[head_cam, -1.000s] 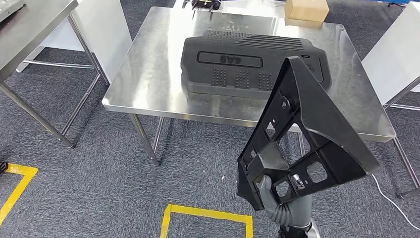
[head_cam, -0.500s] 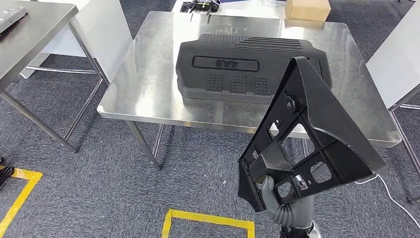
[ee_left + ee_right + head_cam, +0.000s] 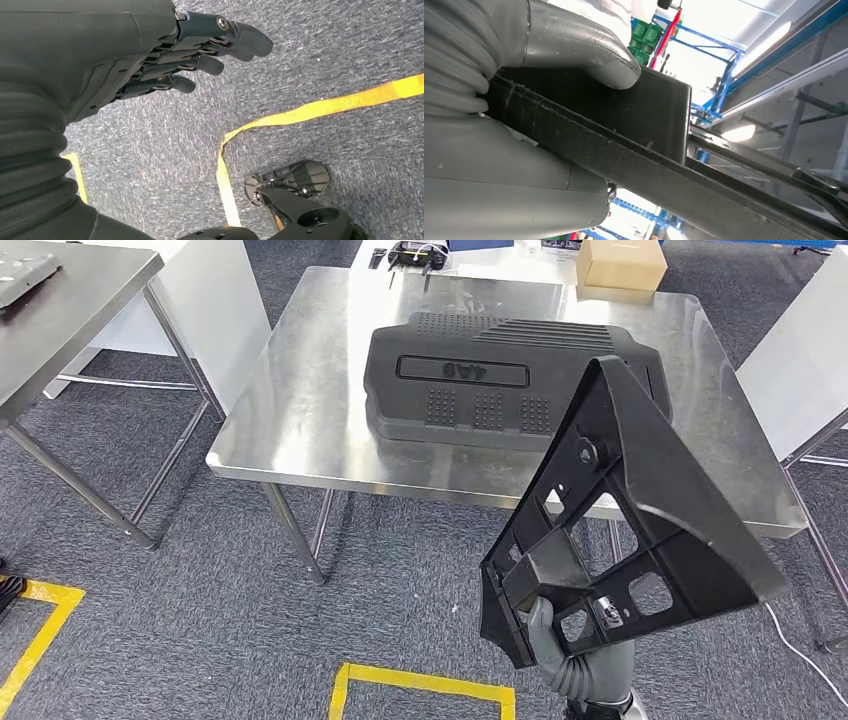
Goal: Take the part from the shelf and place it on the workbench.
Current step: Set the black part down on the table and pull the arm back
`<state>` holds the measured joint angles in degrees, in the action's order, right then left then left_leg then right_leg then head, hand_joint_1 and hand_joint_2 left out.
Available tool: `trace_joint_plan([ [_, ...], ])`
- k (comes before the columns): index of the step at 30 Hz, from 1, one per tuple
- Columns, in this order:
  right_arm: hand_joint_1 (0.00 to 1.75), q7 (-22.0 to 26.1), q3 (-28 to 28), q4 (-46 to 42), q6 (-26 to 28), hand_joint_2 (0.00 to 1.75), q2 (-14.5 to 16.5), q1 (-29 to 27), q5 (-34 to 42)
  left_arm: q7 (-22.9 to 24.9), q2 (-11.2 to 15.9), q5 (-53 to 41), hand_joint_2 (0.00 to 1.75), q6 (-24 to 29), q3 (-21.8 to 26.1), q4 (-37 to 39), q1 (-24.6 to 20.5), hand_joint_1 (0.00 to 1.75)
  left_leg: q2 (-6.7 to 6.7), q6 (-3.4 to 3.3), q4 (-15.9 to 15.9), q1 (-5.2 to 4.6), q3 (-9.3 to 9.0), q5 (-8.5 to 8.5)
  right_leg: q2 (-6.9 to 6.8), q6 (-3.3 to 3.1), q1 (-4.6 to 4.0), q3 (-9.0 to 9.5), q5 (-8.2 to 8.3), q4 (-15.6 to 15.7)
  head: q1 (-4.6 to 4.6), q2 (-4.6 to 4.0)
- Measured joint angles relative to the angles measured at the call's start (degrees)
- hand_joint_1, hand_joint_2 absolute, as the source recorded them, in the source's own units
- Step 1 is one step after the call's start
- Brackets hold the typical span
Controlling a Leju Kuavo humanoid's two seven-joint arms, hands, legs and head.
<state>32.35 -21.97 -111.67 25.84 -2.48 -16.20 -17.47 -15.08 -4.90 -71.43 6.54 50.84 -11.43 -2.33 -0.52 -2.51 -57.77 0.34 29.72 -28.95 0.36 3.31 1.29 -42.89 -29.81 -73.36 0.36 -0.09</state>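
Observation:
My right hand [image 3: 560,655] holds a black triangular plastic bracket part [image 3: 625,515] upright in front of me, gripping it at its lower edge. In the right wrist view the grey thumb [image 3: 589,55] presses on the part's flat black face [image 3: 644,115]. The part hangs short of the near edge of the steel workbench [image 3: 300,410], over the carpet. A large black ribbed cover [image 3: 490,375] lies in the middle of the workbench. My left hand [image 3: 170,55] hangs over the carpet, fingers loosely extended and holding nothing.
A second steel table [image 3: 60,300] stands at the left. White panels [image 3: 800,350] flank the workbench. A cardboard box [image 3: 620,262] and dark small items [image 3: 415,254] sit at its far edge. Yellow floor tape [image 3: 420,680] marks the carpet near me.
The whole view has shifted slightly, so the camera has moved; the workbench sits a little lower and to the right in the picture. The part stays in my right hand.

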Motion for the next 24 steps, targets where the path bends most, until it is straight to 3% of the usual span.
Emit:
trace_joint_plan([
  [1, 1.66, 0.00, 0.01, 0.00, 0.00, 1.75, -0.01, -0.07, 0.05, 0.00, -0.01, 0.00, 1.75, 0.00, 0.00, 0.00, 0.00, 0.00, 0.01, 0.07, -0.01, 0.06, -0.02, -0.05, -0.01, 0.45, 0.18, -0.40, 0.03, -0.80, 0.00, 0.00],
  [2, 1.66, 0.00, 0.01, 0.00, 0.00, 1.75, -0.03, -0.10, 0.09, 0.00, -0.01, 0.00, 1.75, 0.00, 0.00, 0.00, 0.00, 0.00, 0.01, 0.20, -0.02, 0.17, -0.10, -0.13, -0.05, 1.06, 0.37, 0.39, 0.90, 0.73, 0.01, 0.00],
  [4, 1.66, 0.00, 0.02, 0.01, 0.01, 1.75, -0.07, -0.08, 0.08, 0.00, -0.01, 0.00, 1.75, 0.00, 0.00, -0.01, 0.01, 0.00, 0.02, 0.74, -0.08, 0.37, -0.38, -0.46, -0.51, 2.28, 0.77, 4.45, 3.66, 8.56, 0.07, 0.00],
  [5, 1.66, 0.00, 0.01, 0.00, 0.01, 1.75, -0.06, -0.07, 0.05, 0.01, 0.01, 0.00, 1.75, 0.00, 0.00, -0.02, 0.01, 0.00, 0.02, 1.15, -0.12, 0.32, -0.47, -0.70, -0.63, 2.36, 0.74, 6.40, 4.64, 12.04, 0.10, 0.00],
  [7, 1.66, -0.01, 0.02, -0.02, -0.04, 1.75, -0.01, -0.05, -0.04, 0.03, 0.05, -0.03, 1.75, 0.01, 0.00, -0.04, 0.00, 0.00, 0.03, 1.87, -0.11, 0.08, -0.61, -1.01, -0.59, 1.38, 0.48, 8.15, 5.10, 14.98, 0.05, 0.00],
  [9, 1.66, -0.03, 0.05, -0.05, -0.16, 1.75, 0.02, -0.06, -0.18, 0.14, 0.03, -0.08, 1.75, 0.02, 0.00, -0.05, -0.08, 0.00, 0.10, 2.44, 0.06, 0.24, -0.87, -1.19, -0.25, -0.03, 0.34, 8.41, 5.09, 15.09, -0.05, 0.00],
  [11, 1.66, -0.04, 0.07, -0.10, -0.29, 1.75, 0.04, -0.04, -0.27, 0.30, 0.01, -0.14, 1.75, 0.05, 0.00, -0.05, -0.16, 0.00, 0.23, 2.92, -1.72, 0.57, -0.40, -2.44, -0.18, -1.08, 0.49, 8.85, 4.96, 15.33, -0.22, 0.00],
  [12, 1.66, -0.04, 0.07, -0.13, -0.34, 1.75, 0.06, -0.02, -0.28, 0.36, -0.02, -0.18, 1.75, 0.07, 0.00, -0.05, -0.19, 0.00, 0.27, 3.06, -4.47, 0.66, 0.81, -3.88, -0.19, -1.56, 0.59, 9.12, 4.86, 15.44, -0.35, 0.00],
  [15, 1.66, -0.08, 0.08, -0.12, -0.50, 1.75, 0.08, -0.01, -0.26, 0.56, -0.08, -0.28, 1.75, 0.14, 0.00, -0.04, -0.15, 0.00, 0.29, 3.14, -15.91, 0.70, 7.09, -8.24, -0.12, -2.32, 0.14, 9.61, 4.48, 15.41, -0.51, 0.00],
  [16, 1.66, -0.10, 0.08, -0.11, -0.54, 1.75, 0.09, -0.01, -0.25, 0.63, -0.08, -0.33, 1.75, 0.16, 0.00, -0.04, -0.11, 0.00, 0.29, 3.15, -17.58, 0.71, 8.40, -8.11, 0.01, -2.39, 0.05, 9.75, 4.39, 15.40, -0.51, 0.00],
  [17, 1.66, -0.12, 0.08, -0.11, -0.56, 1.75, 0.12, 0.00, -0.25, 0.67, -0.08, -0.36, 1.75, 0.17, 0.00, -0.04, -0.08, 0.00, 0.29, 3.14, -17.06, 0.76, 8.69, -6.79, 0.20, -2.44, 0.02, 9.93, 4.32, 15.38, -0.52, 0.00],
  [19, 1.66, -0.16, 0.09, -0.11, -0.57, 1.75, 0.20, 0.01, -0.23, 0.70, -0.07, -0.40, 1.75, 0.19, 0.00, -0.04, -0.08, 0.00, 0.17, 3.17, -10.70, 1.04, 6.52, -2.07, 0.62, -2.22, 0.06, 10.31, 4.06, 15.29, -0.52, 0.00],
  [21, 1.66, -0.17, 0.09, -0.11, -0.57, 1.75, 0.26, 0.08, -0.24, 0.70, -0.12, -0.41, 1.75, 0.20, 0.00, -0.02, -0.17, 0.00, -0.36, 3.32, -4.33, 1.26, 4.06, 0.80, 0.97, -1.61, -0.21, 10.26, 3.69, 14.90, -0.58, 0.00],
  [24, 1.66, -0.17, 0.04, -0.11, -0.57, 1.75, 0.27, 0.22, -0.25, 0.70, -0.17, -0.42, 1.75, 0.21, 0.00, 0.00, -0.27, 0.00, -0.72, 2.64, -2.53, 0.85, 3.80, 1.18, 1.32, -0.72, -0.24, 9.78, 3.74, 14.91, -0.49, 0.00],
])
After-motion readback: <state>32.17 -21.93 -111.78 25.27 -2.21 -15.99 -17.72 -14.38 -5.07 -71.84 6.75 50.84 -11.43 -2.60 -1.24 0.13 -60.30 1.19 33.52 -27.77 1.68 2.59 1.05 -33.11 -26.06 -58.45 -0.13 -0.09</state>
